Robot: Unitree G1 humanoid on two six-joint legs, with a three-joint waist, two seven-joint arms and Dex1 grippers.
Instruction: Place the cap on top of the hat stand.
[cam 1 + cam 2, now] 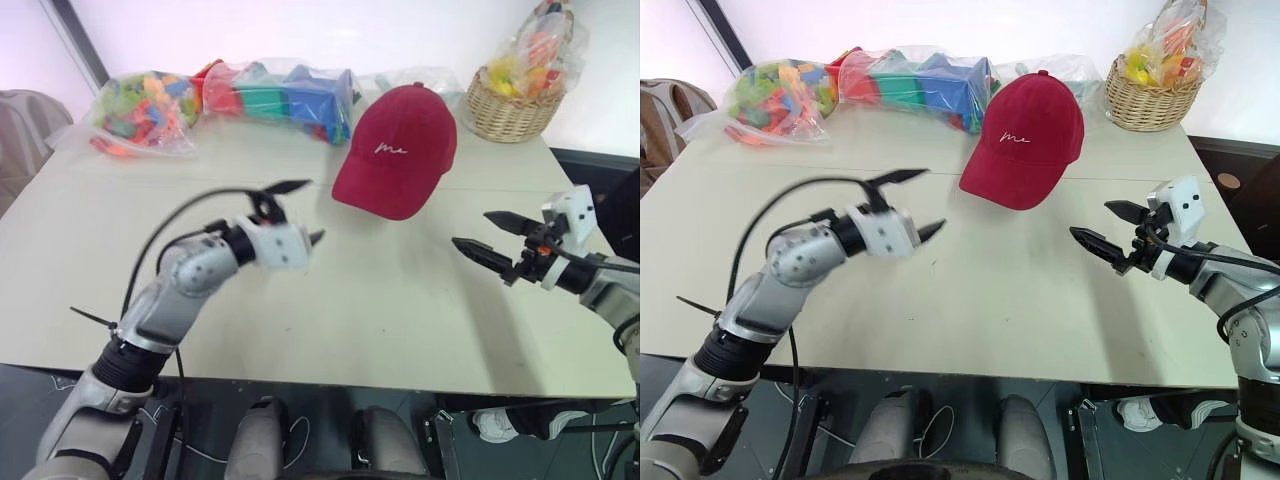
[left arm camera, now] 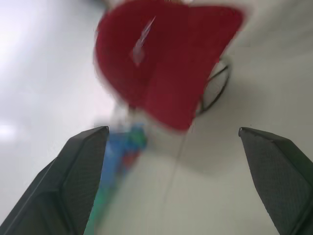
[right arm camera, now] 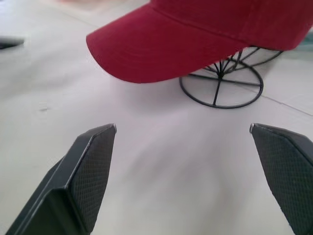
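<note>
The dark red cap point(image 1: 396, 150) sat on top of the hat stand point(image 3: 222, 88), toward the far middle of the table, its curved brim dipping forward and left and the white script on its front facing the robot. The cap covered the stand's globe, so that little more than the black wire ring base and its spokes showed beneath the brim in the right wrist view. The left gripper point(image 1: 297, 212) hung over the table just left of the cap, apart from it, its two black fingers spread wide with nothing between them. The right gripper point(image 1: 494, 237) hovered to the cap's right, nearer the front edge, pointing left, its fingers likewise wide apart and holding nothing. The table point(image 1: 380, 310) was a pale cream surface, bare and matte across its near half. Along its far edge lay clear plastic bags of coloured toy blocks point(image 1: 145, 110), one at the left and another point(image 1: 285, 95) beside it toward the middle, and a woven wicker basket point(image 1: 512, 105) of wrapped bright things stood at the far right corner. Behind the table rose a plain white wall point(image 1: 330, 30).
</note>
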